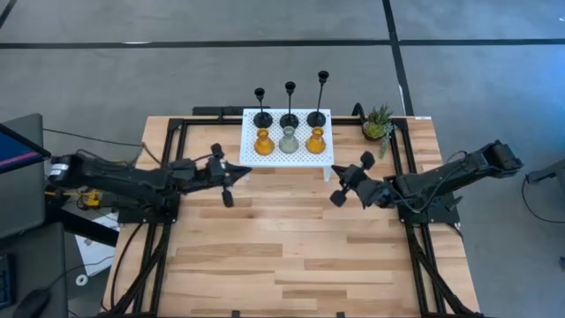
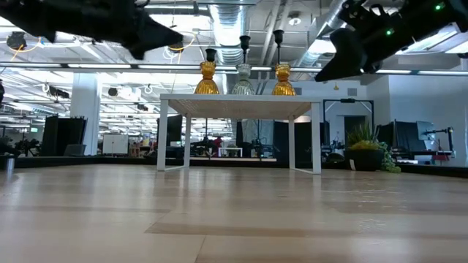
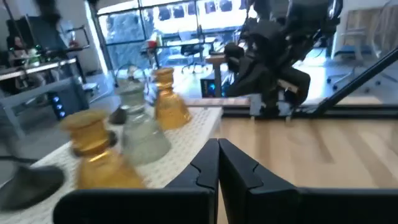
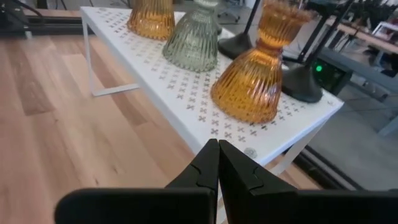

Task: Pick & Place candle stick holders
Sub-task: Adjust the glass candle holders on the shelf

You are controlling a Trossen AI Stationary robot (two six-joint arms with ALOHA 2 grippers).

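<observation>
You have all 6 candle stick holders standing on the white perforated stand. Your left gripper and right gripper hover high near its front corners, arms stretched inward, fingers pressed together, holding nothing.

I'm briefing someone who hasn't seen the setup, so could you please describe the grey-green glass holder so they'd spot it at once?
Find the white perforated stand at the table's far edge. Three squat glass holders line its front row; the grey-green glass holder is the middle one, the only one not amber.
</observation>
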